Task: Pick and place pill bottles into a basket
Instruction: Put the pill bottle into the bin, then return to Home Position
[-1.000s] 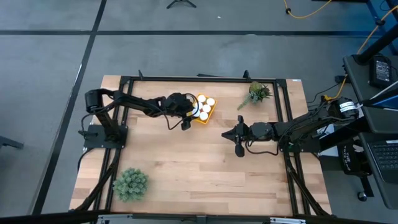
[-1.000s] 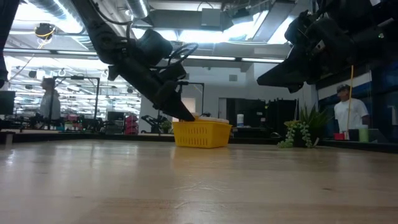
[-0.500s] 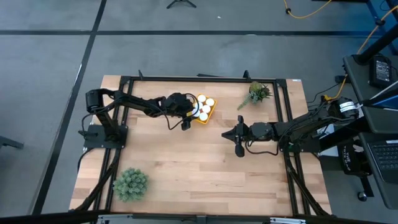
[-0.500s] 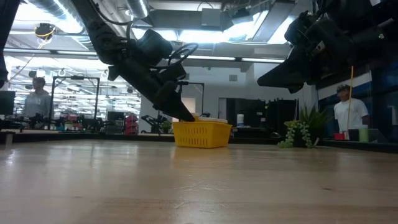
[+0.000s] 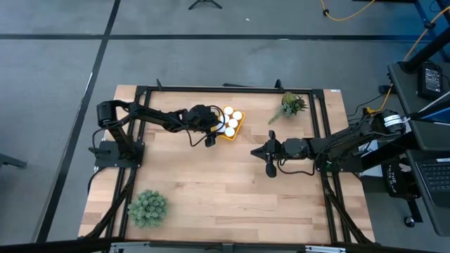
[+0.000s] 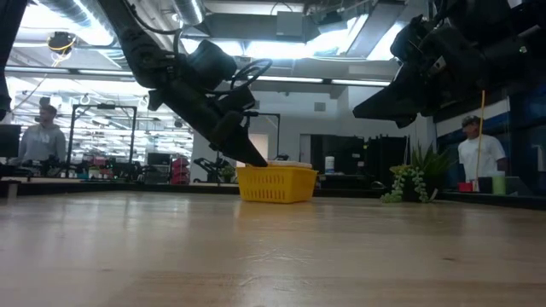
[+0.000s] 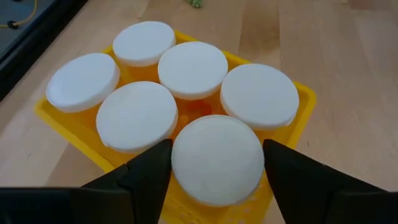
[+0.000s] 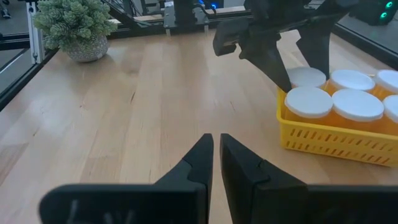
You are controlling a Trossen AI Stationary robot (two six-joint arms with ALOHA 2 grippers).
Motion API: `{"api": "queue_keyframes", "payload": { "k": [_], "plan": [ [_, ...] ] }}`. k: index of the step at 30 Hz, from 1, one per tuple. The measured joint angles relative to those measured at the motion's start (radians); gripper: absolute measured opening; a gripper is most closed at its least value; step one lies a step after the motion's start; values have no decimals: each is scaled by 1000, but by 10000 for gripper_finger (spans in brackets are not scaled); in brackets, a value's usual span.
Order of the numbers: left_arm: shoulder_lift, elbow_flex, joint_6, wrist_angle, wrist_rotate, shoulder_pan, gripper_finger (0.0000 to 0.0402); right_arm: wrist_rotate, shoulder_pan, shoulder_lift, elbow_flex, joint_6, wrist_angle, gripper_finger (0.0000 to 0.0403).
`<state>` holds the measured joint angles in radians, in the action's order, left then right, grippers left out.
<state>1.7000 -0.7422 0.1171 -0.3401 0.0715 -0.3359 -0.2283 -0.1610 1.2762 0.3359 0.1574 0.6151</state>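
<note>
A yellow basket [image 5: 226, 135] stands on the table at the far middle, and several orange pill bottles with white caps [image 7: 193, 68] stand upright in it. My left gripper [image 7: 217, 149] reaches in from the table's left, slanting down. Its fingers are open on either side of the bottle at the basket's left end. My right gripper [image 5: 254, 152] hangs shut above the table to the right of the basket, holding nothing; it also shows in its own wrist view [image 8: 216, 155]. My left gripper's fingers [image 7: 149, 177] flank the white cap [image 7: 217, 158] of the bottle at the basket's left end, one on each side. I cannot tell whether they touch it. The bottle stands upright in the basket among the others.
A round green plant [image 5: 147, 207] sits at the near left and a smaller plant [image 5: 290, 105] at the far right. A black frame [image 5: 232, 89] runs round the table. Bare wood lies between the basket and the near edge. People [image 6: 478, 153] stand in the room behind.
</note>
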Motion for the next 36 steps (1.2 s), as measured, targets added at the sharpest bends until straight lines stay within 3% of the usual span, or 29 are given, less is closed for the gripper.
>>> {"api": "queue_keyframes", "payload": {
  "k": [21, 28, 36],
  "plan": [
    [-130, 0, 40, 111, 12, 2, 244, 0, 0, 0, 0, 21, -9, 35],
    [-255, 0, 68, 222, 15, 24, 243, 2, 0, 0, 0, 2, -20, 35],
    [-419, 0, 88, 327, 17, 67, 216, 4, 0, 0, 28, -30, -18, 35]
  ]
}}
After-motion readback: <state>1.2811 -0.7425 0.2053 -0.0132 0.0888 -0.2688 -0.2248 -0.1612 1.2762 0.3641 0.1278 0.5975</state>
